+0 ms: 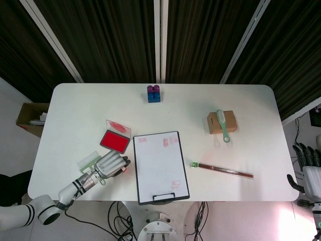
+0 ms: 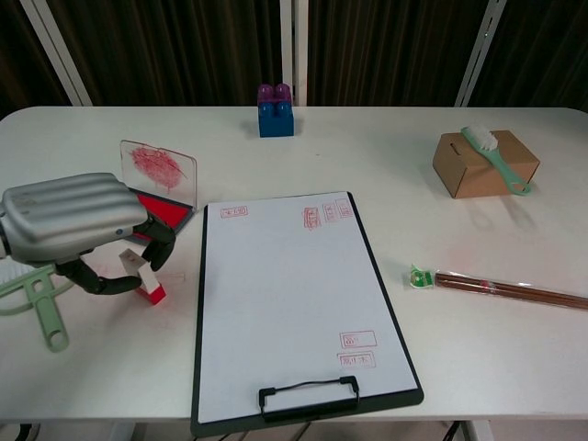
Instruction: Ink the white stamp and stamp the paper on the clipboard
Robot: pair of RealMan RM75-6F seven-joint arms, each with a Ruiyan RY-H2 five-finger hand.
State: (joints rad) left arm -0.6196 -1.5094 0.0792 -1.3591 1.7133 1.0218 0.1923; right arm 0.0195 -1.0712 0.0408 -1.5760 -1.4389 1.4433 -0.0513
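Observation:
The white stamp (image 2: 142,276) with a red base leans tilted on the table left of the clipboard (image 2: 203,303), showing only as a red spot (image 1: 122,169) in the head view. My left hand (image 2: 78,225) (image 1: 109,164) curls over it and pinches it between thumb and fingers. The open red ink pad (image 2: 163,208) (image 1: 115,141), its lid upright, sits just beyond the hand. White paper (image 2: 289,285) (image 1: 160,163) on the clipboard bears a few red stamp marks. My right hand (image 1: 307,168) hangs off the table's right edge, fingers apart and empty.
A green brush (image 2: 41,308) (image 1: 88,161) lies under my left forearm. A blue and purple block (image 2: 276,110) stands at the back. A cardboard box (image 2: 478,163) with a green brush on it sits at the right. Wrapped chopsticks (image 2: 505,289) lie right of the clipboard.

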